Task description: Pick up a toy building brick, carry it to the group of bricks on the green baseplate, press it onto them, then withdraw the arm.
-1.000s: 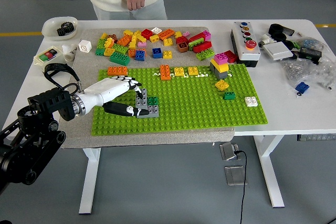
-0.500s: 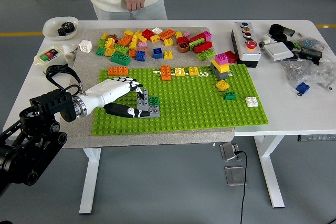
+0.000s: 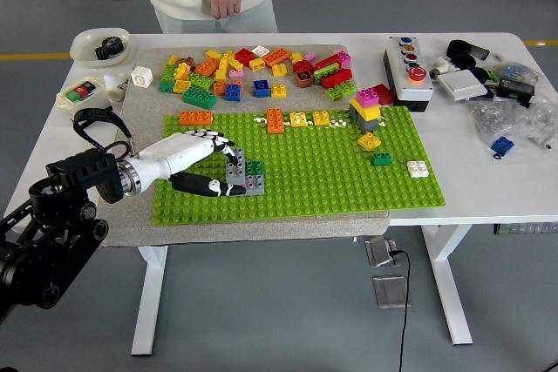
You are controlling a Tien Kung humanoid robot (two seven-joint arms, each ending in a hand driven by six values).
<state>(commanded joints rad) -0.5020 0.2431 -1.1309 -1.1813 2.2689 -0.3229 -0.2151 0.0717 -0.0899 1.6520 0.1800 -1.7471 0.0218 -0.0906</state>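
White table (image 3: 488, 182); left hand (image 3: 196, 161) fingers open at grey brick stack (image 3: 239, 173) on green baseplate (image 3: 349, 176); long axis left-right.

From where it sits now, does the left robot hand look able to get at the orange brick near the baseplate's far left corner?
Probably yes. The orange brick lies just beyond the left robot hand, with only bare green baseplate between them; nothing blocks the way.
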